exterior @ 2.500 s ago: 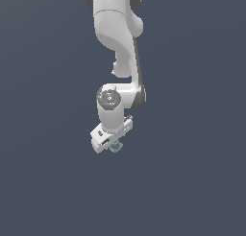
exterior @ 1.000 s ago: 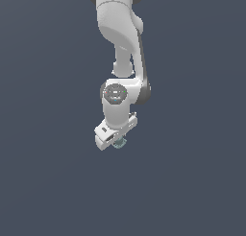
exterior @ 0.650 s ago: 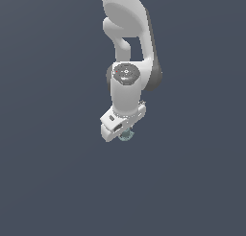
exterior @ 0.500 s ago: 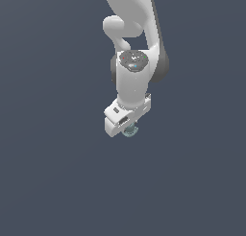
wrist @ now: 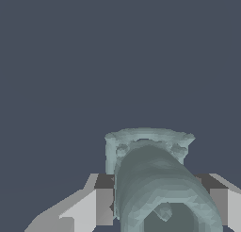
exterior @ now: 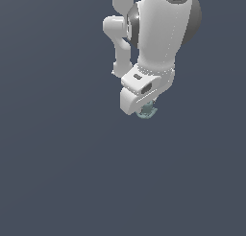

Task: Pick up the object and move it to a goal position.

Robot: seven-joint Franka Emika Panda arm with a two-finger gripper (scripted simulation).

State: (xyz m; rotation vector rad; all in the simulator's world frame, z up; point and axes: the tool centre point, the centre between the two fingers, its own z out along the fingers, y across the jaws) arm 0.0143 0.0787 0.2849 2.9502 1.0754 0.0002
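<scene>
The object [exterior: 146,111] is a tiny pale teal-grey lumpy piece peeking out below the white gripper [exterior: 144,108] in the exterior view, mostly hidden by the hand. The wrist view shows the object [wrist: 150,179] large between the two fingers [wrist: 101,205], its ring-like end near the camera and its wider base farther out. The gripper [wrist: 162,205] is shut on it, with the pads pressed against both sides. Object and hand hang in open space over the dark grey ground.
The white arm [exterior: 161,33] rises from the hand toward the upper edge of the exterior view. All around is a plain dark grey-blue background [exterior: 57,172] with no other objects or edges in sight.
The arm has carried the held object upward and toward the exterior view's right, and the arm now looks larger. The grip on the object has stayed the same.
</scene>
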